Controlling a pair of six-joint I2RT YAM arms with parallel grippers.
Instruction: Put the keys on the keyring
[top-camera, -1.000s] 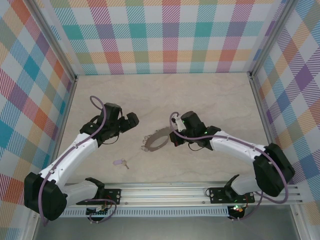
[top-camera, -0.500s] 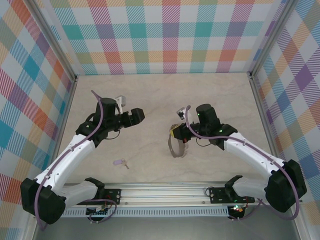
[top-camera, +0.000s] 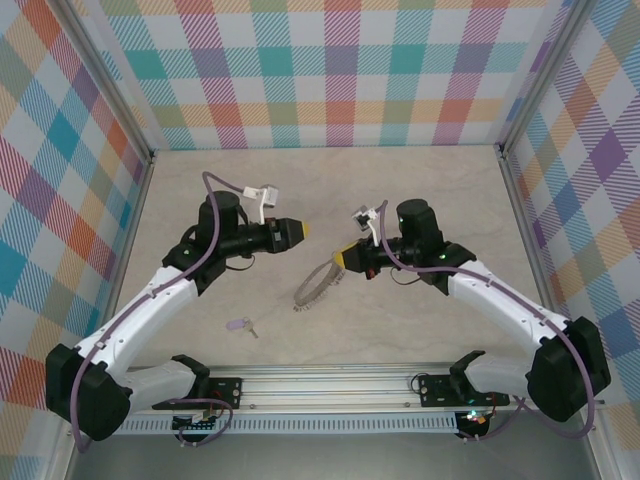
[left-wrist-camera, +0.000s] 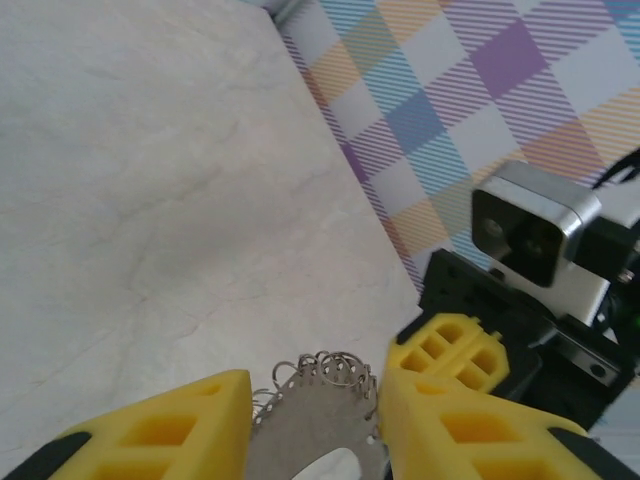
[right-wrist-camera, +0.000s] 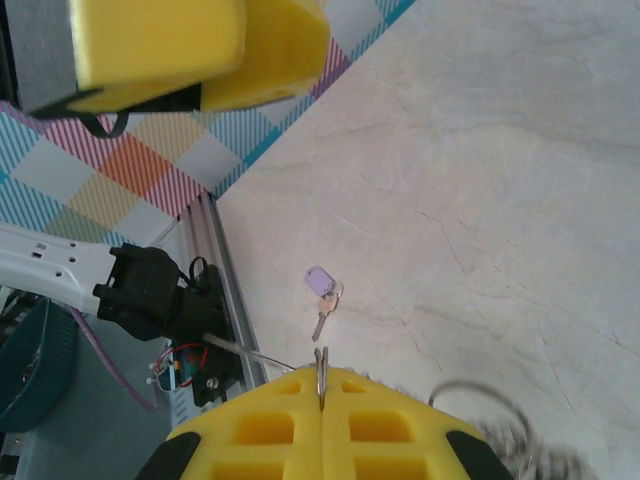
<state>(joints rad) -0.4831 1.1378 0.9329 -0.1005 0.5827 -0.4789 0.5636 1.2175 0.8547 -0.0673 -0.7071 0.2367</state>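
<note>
The right gripper (right-wrist-camera: 321, 385) is clenched: its two yellow fingers (right-wrist-camera: 400, 440) press flat against each other, and a thin piece of metal wire is pinched in the seam between them. This wire belongs to the keyring (top-camera: 318, 285), which hangs from the fingertips and slopes down toward the near left. Its lower edge, with the small loops, points toward the table (top-camera: 420, 190), but I cannot tell if it touches. The left gripper (top-camera: 298, 231) points at the right one from the left side, and seen from above it is apart from the keyring. Its jaws are released, with a clear gap between them, and they grasp nothing. In the left wrist view the looped edge of the keyring shows in this gap, just beside the right gripper; whether it reaches between the left fingers I cannot tell. The key (top-camera: 238, 325), with a pale purple head and a short metal blade, lies flat on the table. It is not on the keyring and is well apart from both grippers, to the near left, not far from the metal rail (top-camera: 330, 385). Walls (top-camera: 340, 70) with a coloured check pattern stand around the table.
</note>
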